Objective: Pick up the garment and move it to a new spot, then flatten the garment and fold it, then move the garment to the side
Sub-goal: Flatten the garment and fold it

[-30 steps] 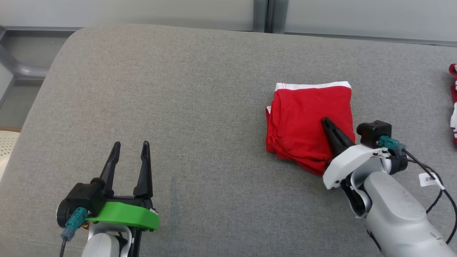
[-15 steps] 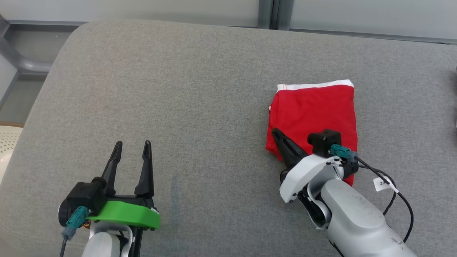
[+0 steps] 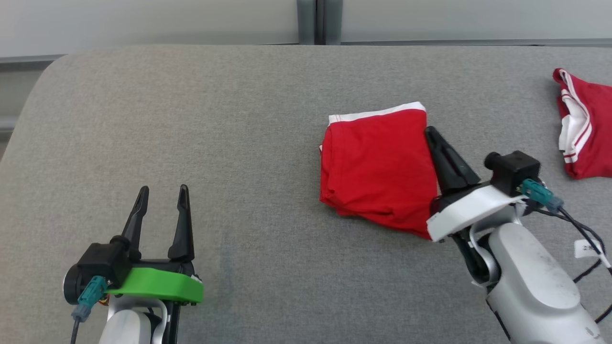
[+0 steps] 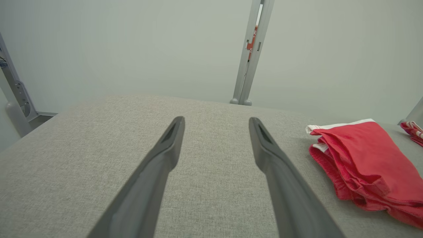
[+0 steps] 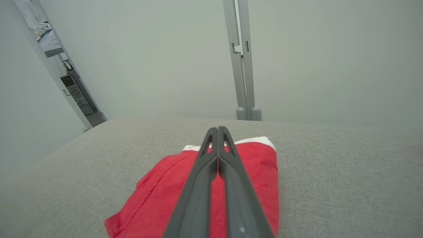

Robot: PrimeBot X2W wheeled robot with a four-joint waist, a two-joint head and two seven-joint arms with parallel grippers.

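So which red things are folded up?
The garment beside the right claw, a tidy square. The other garment, far right, lies folded too.

The garment [image 3: 377, 172] was red, with a white band along its far edge. It lay folded into a compact, roughly square stack, its layered edges showing on the left and near sides. It rested flat on the grey cushion [image 3: 215, 119], right of the cushion's middle and well clear of its far edge.

Left end effector [image 3: 163, 188] spread, right one [image 3: 428, 130] closed
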